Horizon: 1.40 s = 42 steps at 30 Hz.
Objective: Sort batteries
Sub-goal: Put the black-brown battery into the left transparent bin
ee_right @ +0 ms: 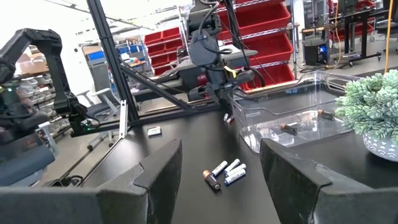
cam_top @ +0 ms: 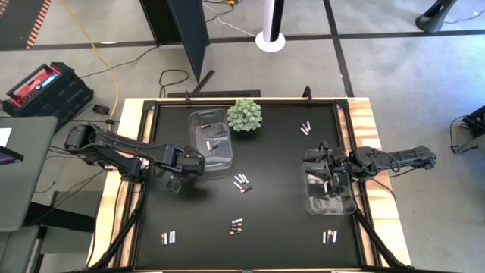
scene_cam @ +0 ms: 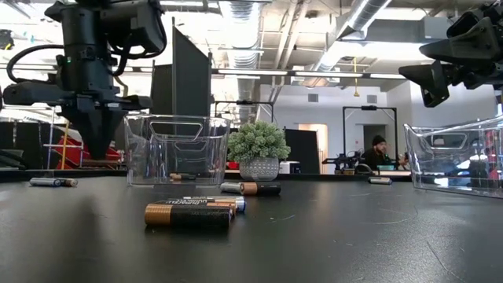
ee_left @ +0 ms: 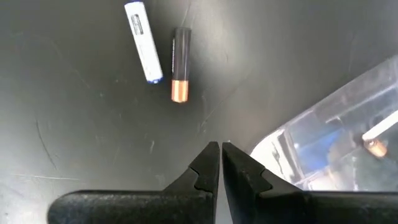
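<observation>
Batteries lie on the black table in small groups: one in the middle (cam_top: 241, 182), one nearer the front (cam_top: 236, 225), and others at the front left (cam_top: 168, 237), front right (cam_top: 329, 236) and far right (cam_top: 305, 127). My left gripper (ee_left: 220, 150) points down, shut and empty, beside the near left corner of the left clear bin (cam_top: 212, 144). Beyond its tips lie a white battery (ee_left: 143, 42) and a dark, copper-ended one (ee_left: 180, 64). A few batteries lie on the bin's floor (ee_left: 376, 142). My right gripper (ee_right: 221, 180) is held level and open, with nothing in it, over the right clear bin (cam_top: 331, 193).
A green spiky plant in a small pot (cam_top: 245, 115) stands at the far side, next to the left bin. Raised wooden edges (cam_top: 129, 152) frame the table. Bare black surface lies between the two bins and along the near edge between the battery groups.
</observation>
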Tool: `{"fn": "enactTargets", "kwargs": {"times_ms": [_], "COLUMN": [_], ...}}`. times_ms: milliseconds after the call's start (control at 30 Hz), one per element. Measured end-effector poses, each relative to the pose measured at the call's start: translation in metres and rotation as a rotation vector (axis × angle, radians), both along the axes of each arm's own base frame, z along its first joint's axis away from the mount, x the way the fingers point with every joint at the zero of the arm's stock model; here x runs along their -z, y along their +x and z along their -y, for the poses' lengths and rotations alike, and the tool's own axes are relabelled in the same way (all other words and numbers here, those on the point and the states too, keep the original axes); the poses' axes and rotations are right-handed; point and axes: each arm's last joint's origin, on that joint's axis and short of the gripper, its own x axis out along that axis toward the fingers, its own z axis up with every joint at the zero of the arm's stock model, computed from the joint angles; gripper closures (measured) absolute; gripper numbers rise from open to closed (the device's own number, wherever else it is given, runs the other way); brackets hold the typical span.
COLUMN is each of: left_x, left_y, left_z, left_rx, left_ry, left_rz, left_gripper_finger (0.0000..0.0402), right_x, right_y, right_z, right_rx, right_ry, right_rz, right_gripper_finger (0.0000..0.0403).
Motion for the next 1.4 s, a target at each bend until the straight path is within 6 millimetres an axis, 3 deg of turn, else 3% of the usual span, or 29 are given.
{"fn": "enactTargets", "kwargs": {"times_ms": [300, 767, 1400], "left_x": [-0.0002, -0.0002, -0.0008], "left_y": [-0.0067, -0.0077, -0.0068], "left_z": [-0.0068, -0.0071, -0.007], "left_rx": [-0.014, 0.44, 0.454], "left_ry": [0.004, 0.063, 0.068], "left_rz": [-0.054, -0.146, -0.142], "left_gripper_finger": [0.0386, 0.0386, 0.0386], "right_x": [0.0, 0.0, 0.0001], "right_y": [0.0, 0.0, 0.0], "right_z": [0.0, 0.0, 0.0], "right_rx": [0.0, 0.0, 0.0], "right_ry": [0.0, 0.0, 0.0], "right_rz": [0.0, 0.0, 0.0], "right_gripper_finger": [0.0168, 0.0168, 0.0168]}}
